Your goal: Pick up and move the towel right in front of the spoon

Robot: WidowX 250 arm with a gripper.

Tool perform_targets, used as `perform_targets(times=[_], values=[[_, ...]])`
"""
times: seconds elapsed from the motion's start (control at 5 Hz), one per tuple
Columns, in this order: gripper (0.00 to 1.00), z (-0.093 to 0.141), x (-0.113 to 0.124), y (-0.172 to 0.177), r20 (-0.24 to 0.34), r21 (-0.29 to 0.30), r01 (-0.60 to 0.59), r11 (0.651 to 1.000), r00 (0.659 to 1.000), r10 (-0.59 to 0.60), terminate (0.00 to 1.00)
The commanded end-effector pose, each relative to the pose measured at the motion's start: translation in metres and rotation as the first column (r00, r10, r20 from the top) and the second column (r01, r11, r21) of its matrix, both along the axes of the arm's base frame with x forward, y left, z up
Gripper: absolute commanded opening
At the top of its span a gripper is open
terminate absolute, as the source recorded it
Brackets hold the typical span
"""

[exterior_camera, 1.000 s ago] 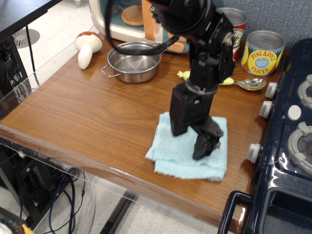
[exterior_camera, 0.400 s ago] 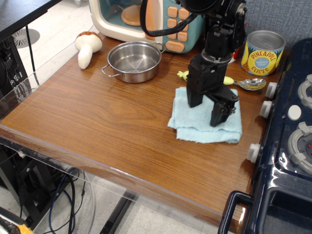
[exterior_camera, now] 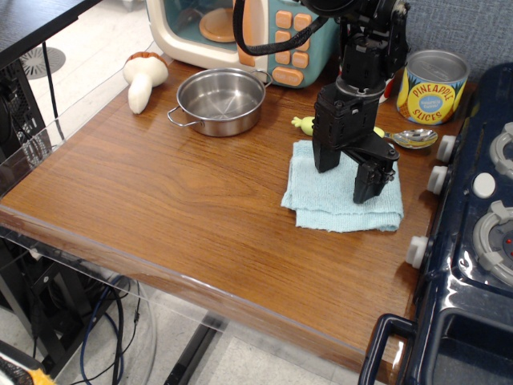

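The light blue towel (exterior_camera: 337, 200) lies on the wooden table just in front of the spoon. The spoon's silver bowl (exterior_camera: 414, 138) shows to the right of the arm and the knobbed yellow-green handle end (exterior_camera: 302, 123) to its left; the arm hides the middle. My black gripper (exterior_camera: 346, 171) points down onto the towel's far half. Its fingers (exterior_camera: 369, 181) stand wide apart and press into the cloth, with flat cloth between them.
A steel pot (exterior_camera: 220, 100) stands at the back left, with a toy mushroom (exterior_camera: 143, 76) to its left. A toy microwave (exterior_camera: 240, 32) and a pineapple can (exterior_camera: 431, 87) stand along the back. A dark toy stove (exterior_camera: 473, 200) borders the right side.
The gripper has slid the towel from the front middle of the table up and to the right, to just in front of the spoon. In the last step it moved only slightly.
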State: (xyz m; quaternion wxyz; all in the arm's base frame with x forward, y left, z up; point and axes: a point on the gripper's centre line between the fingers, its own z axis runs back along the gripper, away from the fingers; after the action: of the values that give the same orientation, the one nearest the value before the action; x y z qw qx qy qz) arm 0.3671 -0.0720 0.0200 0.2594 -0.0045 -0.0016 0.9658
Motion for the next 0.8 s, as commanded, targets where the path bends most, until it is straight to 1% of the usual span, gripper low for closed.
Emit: perform_targets(times=[0.0, 0.2, 0.4, 0.6], values=[[1.00, 0.062, 0.008, 0.005, 0.130, -0.055, -0.008, 0.998, 0.991, 0.015, 0.00], [1.00, 0.082, 0.004, 0.008, 0.168, -0.061, -0.010, 0.998, 0.986, 0.020, 0.00], [1.00, 0.095, -0.005, 0.013, 0.208, -0.060, 0.001, 0.998, 0.978, 0.011, 0.00], [1.00, 0.095, -0.005, 0.013, 0.208, -0.060, 0.001, 0.998, 0.978, 0.011, 0.00]])
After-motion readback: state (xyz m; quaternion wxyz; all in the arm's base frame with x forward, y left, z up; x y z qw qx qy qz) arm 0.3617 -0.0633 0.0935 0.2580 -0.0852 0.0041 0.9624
